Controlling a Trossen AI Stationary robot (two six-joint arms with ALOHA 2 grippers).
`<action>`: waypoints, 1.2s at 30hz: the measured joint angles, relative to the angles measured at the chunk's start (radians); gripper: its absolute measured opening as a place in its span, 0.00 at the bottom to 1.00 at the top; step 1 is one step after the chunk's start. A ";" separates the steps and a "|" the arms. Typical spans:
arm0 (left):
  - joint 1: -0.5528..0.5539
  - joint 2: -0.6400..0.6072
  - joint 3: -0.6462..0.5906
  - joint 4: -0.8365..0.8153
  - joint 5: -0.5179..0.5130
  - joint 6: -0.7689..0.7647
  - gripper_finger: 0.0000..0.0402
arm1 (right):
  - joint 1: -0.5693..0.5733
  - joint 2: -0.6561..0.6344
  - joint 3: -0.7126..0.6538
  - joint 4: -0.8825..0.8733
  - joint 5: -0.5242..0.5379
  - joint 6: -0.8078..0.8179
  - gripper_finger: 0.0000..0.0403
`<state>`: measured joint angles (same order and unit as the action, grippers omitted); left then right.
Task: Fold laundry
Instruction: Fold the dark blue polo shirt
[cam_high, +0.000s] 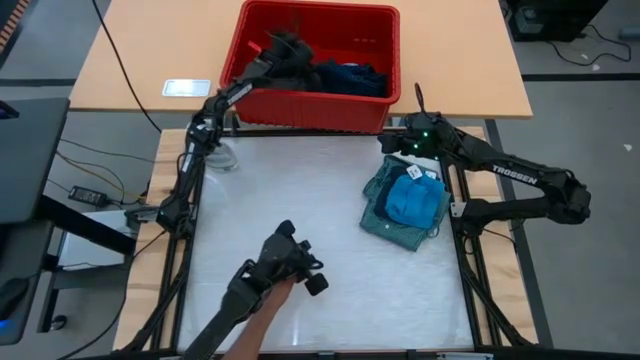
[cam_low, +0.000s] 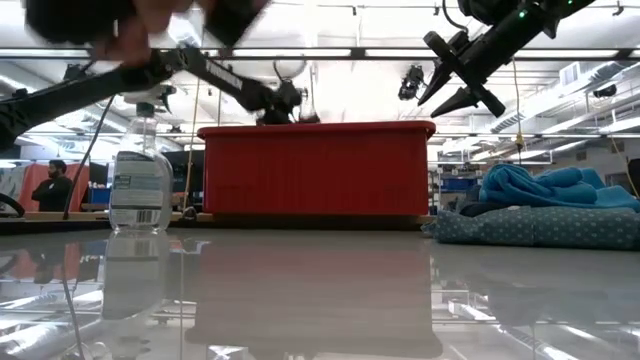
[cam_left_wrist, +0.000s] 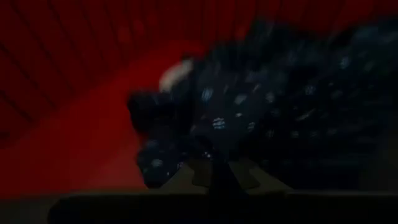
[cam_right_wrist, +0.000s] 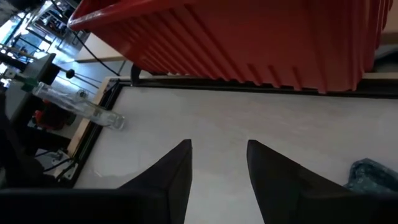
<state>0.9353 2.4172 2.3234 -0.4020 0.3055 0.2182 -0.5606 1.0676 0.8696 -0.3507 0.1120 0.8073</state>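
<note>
**Left gripper down in the red bin, closed on dotted cloth**

Inside the red bin at the far edge of the table, my left gripper is reaching into the dark laundry. My left wrist view shows the navy dotted piece bunched against the bin's red wall, with a fold of it gathered right at my fingertips; my fingers are pinched together on that fold. The piece is crumpled, so I cannot give it a clear long axis; its bulk spreads away from my fingers toward the bin's middle.

My right gripper hangs above the white table surface, near the bin's right front corner. Its two fingers stand partly apart with bare table between them, holding nothing.

Just beside my right arm, on the table's right side, sits a pile: a bright blue small garment resting on top of a grey-green dotted shirt. The pile's long axis runs from the bin side toward the near edge, tilted slightly to the left. From the low view it lies flat, the blue one humped above it.

A clear plastic bottle stands near the table's left far corner. A person's hand holding a dark device reaches over the near edge.
</note>
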 joint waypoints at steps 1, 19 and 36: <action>0.002 -0.024 0.001 0.000 0.001 0.010 0.02 | -0.002 0.000 0.000 0.001 0.000 -0.004 0.40; -0.056 -0.484 0.002 -0.329 0.004 -0.004 0.00 | -0.009 -0.001 0.000 0.023 -0.042 -0.150 0.36; -0.643 -0.794 -0.077 -0.871 -0.531 -0.403 0.00 | 0.121 -0.001 -0.001 0.018 -0.313 -0.287 0.07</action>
<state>0.2921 1.6233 2.2465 -1.2727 -0.2253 -0.1843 -0.4393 1.0668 0.8688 -0.3328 -0.2008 0.5205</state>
